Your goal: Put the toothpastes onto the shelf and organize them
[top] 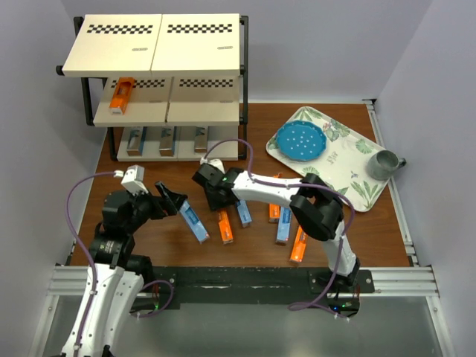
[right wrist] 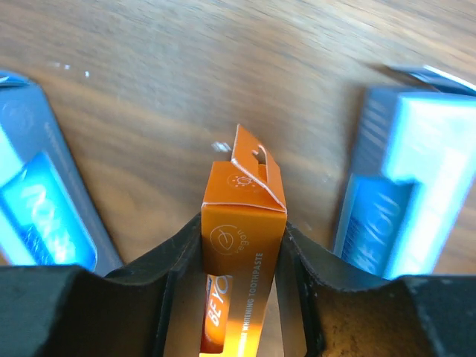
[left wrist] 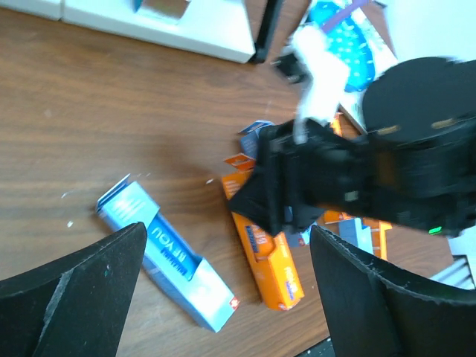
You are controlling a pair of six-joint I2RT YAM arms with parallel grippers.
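Top external view, from the left: the shelf (top: 152,46) stands at the far left corner of the desk (top: 256,123). It carries one orange carton (top: 121,95) on the left half of its middle board and three silver-grey cartons (top: 166,140) side by side on the bottom board. In front of it the left hand (top: 173,199) hangs over the wood with its fingers spread wide and nothing between them. The left wrist view shows a light blue carton (left wrist: 167,260) lying flat and slanted on the desk below one finger, untouched. Just to the right, the right hand (top: 217,198) is pinched narrow on an orange toothpaste (top: 225,227), gripping it near its far end. In the right wrist view the two black fingers (right wrist: 149,290) press against the carton's long sides, and its hang-tab end pokes out beyond them. Whether this carton is clear of the wood cannot be told. Right of it lies a second light blue carton (top: 243,213); the right wrist view has both light blue cartons flanking the gripped one. Further right, three more cartons (top: 283,227), orange, blue and orange, lie close together, partly hidden under the right arm. At the far right sits a floral tray (top: 346,169), set at a slant, with a blue plate (top: 297,141) on its left part and a grey mug (top: 383,163) at its right edge.
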